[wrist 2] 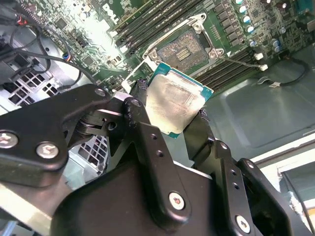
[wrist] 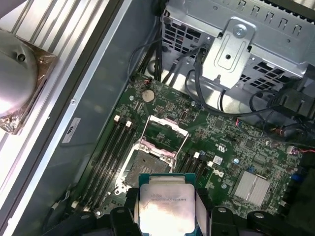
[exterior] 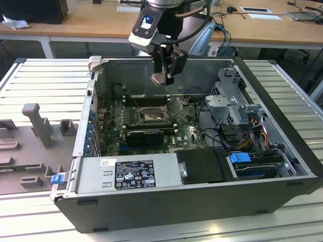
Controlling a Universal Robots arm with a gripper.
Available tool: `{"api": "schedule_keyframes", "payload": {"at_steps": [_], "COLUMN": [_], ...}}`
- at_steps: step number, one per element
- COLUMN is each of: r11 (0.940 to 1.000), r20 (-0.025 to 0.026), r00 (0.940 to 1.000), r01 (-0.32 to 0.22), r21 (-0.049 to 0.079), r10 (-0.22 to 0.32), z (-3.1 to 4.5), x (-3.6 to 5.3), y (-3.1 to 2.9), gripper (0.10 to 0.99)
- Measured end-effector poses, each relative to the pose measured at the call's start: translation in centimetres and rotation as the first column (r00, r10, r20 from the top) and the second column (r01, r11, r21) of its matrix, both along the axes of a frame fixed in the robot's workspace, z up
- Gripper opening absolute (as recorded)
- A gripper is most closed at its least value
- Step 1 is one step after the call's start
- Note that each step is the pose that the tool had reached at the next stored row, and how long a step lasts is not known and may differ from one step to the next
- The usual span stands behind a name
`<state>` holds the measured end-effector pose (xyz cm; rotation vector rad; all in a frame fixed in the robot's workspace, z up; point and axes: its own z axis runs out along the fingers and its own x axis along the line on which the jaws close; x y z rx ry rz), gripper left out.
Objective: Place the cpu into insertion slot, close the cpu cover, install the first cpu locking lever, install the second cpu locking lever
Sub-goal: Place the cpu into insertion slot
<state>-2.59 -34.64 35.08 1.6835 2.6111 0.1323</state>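
The chip (wrist 2: 177, 101) has a pale silvery-beige face with a teal-green rim. The pincer (wrist 2: 171, 104) is matte black. The socket (wrist 2: 189, 46) shows a grey-gold field, set in a green circuit board (wrist: 231, 147). The worktop (exterior: 45, 80) is pale grey with ribbed stripes; the case (exterior: 202, 201) is dark grey

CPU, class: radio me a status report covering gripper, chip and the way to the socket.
Gripper shut on the cpu, above the motherboard. Insertion slot open, no chip in it. Cpu cover raised, nothing across the slot.

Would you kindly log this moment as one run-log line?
gripper: shut on cpu | cpu: held above insertion slot | insertion slot: empty | cpu cover: open
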Motion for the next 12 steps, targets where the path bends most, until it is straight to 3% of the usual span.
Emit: {"api": "schedule_keyframes", "payload": {"at_steps": [12], "r11": [0.9986], "r20": [-0.0001], "r00": [0.9986], "r01": [0.052], "r21": [0.000], "r10": [-0.052], "z": [-0.42], "x": [-0.29], "y": [0.00], "gripper": [0.541]}}
